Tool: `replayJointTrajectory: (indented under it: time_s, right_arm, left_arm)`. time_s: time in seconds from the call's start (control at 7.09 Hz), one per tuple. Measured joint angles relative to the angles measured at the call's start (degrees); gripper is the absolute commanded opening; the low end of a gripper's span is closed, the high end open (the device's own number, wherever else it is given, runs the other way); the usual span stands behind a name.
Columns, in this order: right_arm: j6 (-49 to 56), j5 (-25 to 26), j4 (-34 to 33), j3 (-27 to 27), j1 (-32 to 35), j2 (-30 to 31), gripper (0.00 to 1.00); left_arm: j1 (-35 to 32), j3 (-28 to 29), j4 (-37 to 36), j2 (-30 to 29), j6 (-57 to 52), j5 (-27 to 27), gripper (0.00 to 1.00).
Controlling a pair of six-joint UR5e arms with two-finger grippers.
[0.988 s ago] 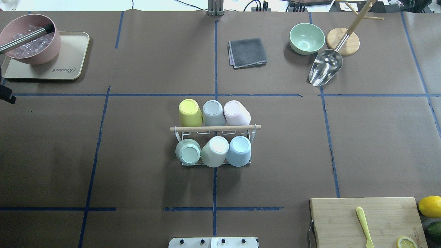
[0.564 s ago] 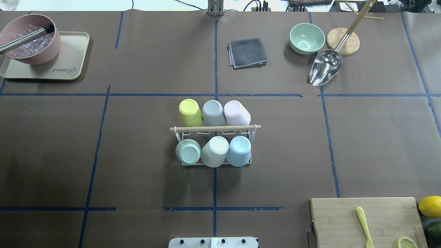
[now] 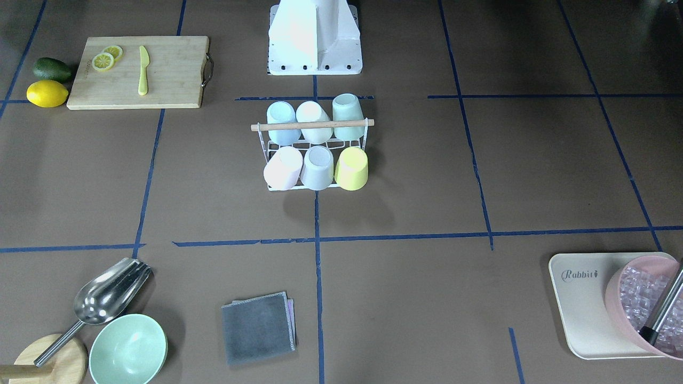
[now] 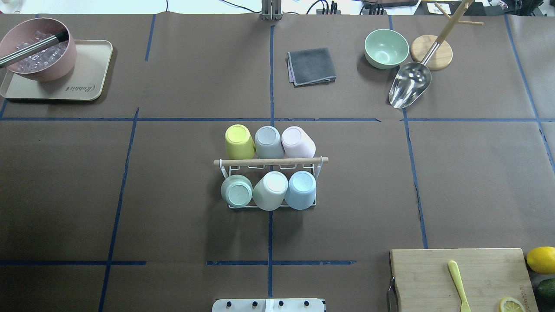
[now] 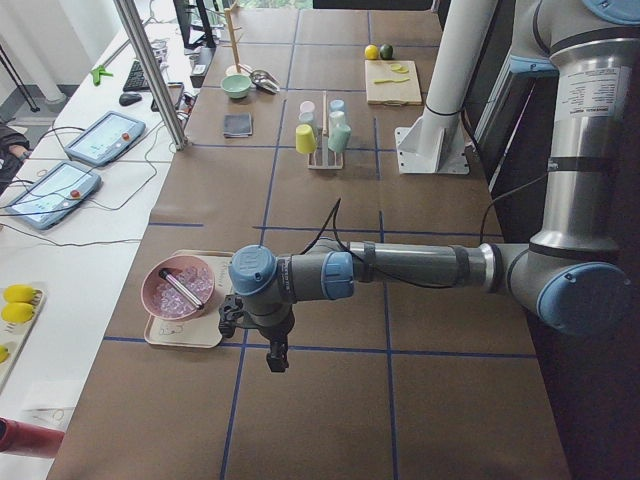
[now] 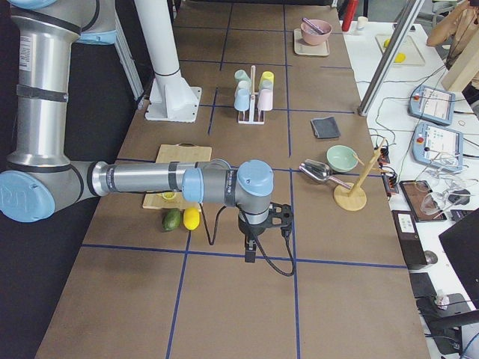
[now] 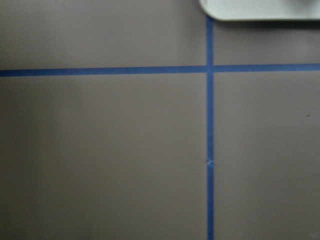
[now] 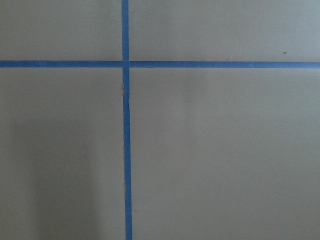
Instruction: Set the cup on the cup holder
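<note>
Currently cup holder [image 4: 271, 161], loaded with cups [image 4: 275, 183], sits mid-table, well apart from left gripper [image 5: 277, 357] and right gripper [image 6: 250, 256]; can't tell whether either is open.

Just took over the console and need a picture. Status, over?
Both hang wide of the rack: left gripper, right gripper, open or shut unclear. Six cups inverted on the cup holder, every slot filled. Nothing close around it.

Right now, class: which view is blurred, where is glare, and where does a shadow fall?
Left wrist view: soft and dim, the blue tape has fuzzy edges. Overhead view: the metal scoop glints. Front-facing view: the robot's base is washed out, and the cup rack throws a soft shadow toward the camera.
</note>
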State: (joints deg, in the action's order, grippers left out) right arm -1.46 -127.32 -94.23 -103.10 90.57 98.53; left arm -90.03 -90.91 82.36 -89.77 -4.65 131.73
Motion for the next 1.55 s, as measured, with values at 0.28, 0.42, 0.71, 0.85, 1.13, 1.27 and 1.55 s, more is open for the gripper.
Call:
replayJointTrajectory:
  time_s: [0.28, 0.42, 0.71, 0.85, 1.13, 1.27, 1.55]
  right_arm:
    - [0.0, -0.2, 0.0, 0.2, 0.0, 0.0, 1.0]
    - [0.1, -0.8, 0.0, 0.2, 0.0, 0.0, 1.0]
    - [0.1, -3.9, 0.0, 0.0, 0.0, 0.0, 1.0]
    - [0.1, -6.0, 0.1, 0.0, 0.0, 0.0, 1.0]
    - [0.3, -8.3, 0.0, 0.0, 0.0, 0.0, 1.0]
    - [0.5, -8.6, 0.0, 0.0, 0.0, 0.0, 1.0]
    - [1.6, -8.6, -0.1, -0.1, 0.0, 0.0, 1.0]
  left_arm:
    - [-0.1, 0.3, 0.3, 0.4, -0.6, 0.1, 1.0]
    - [-0.1, 0.2, 0.4, 0.4, -0.8, 0.2, 1.0]
    - [-0.1, -0.3, 0.5, -0.1, -1.0, 0.3, 1.0]
    - [-0.1, -0.5, 0.5, -0.2, -1.0, 0.5, 1.0]
    - [-0.1, -0.3, 1.7, -0.1, -1.0, 2.9, 1.0]
    - [-0.1, -0.2, 2.4, 0.1, -1.0, 3.7, 1.0]
    - [-0.1, -0.1, 2.9, 0.2, -1.0, 4.1, 1.0]
